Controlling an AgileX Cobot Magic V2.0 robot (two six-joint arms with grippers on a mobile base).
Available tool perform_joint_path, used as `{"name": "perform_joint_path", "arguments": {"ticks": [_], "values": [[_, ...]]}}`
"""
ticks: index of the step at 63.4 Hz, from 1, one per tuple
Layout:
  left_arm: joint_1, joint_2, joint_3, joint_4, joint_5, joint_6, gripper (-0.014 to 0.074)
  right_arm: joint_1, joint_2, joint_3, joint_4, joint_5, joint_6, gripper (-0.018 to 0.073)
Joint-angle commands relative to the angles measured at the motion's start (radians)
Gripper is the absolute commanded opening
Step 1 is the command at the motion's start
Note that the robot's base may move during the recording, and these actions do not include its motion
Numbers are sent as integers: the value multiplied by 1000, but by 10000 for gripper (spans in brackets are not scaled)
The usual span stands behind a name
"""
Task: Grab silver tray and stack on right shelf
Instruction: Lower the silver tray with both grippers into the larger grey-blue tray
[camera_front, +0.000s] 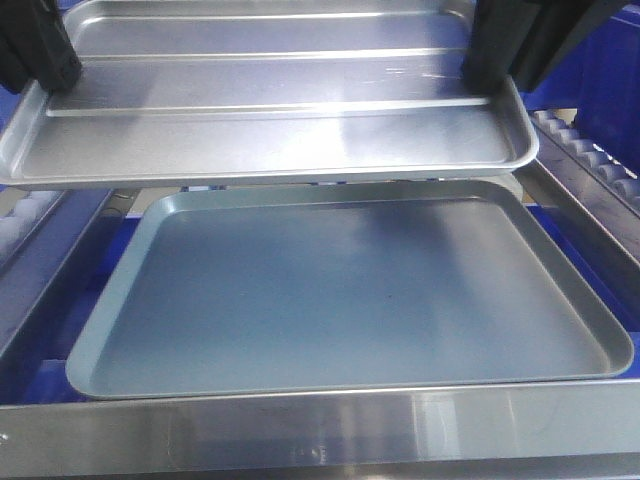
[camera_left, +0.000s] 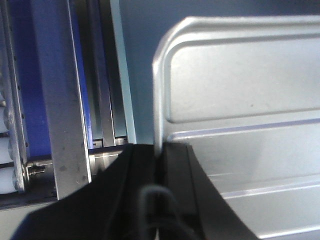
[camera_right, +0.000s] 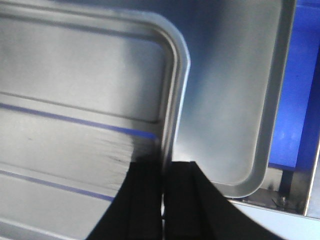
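Observation:
The shiny silver tray (camera_front: 270, 130) with its two raised ribs hangs level across the top of the front view, carried by both arms. My left gripper (camera_front: 40, 60) is shut on its left rim, and the left wrist view shows the jaws (camera_left: 160, 150) pinching that rim of the tray (camera_left: 240, 100). At the other end my right gripper (camera_front: 495, 60) is shut on the right rim, seen close in the right wrist view (camera_right: 164, 167) on the tray (camera_right: 75, 90). Below lies the shelf, with its flat steel front edge (camera_front: 320, 425).
A larger dull grey tray (camera_front: 350, 290) lies on the shelf directly under the silver one, also visible in the right wrist view (camera_right: 230, 100). Rails of white rollers (camera_front: 590, 150) run along the right and left (camera_left: 5, 150). Blue panels show between the rails.

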Motion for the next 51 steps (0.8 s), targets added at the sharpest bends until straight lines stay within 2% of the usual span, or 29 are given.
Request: {"name": "perform_joint_path", "arguments": {"ticks": [1,51], "values": [[-10,-31,-29,24,-18,12,-93,-3,-35,-37,-42,-40,-18,57],[-10,-31,-29,24,-18,12,-93,-3,-35,-37,-42,-40,-18,57]]}}
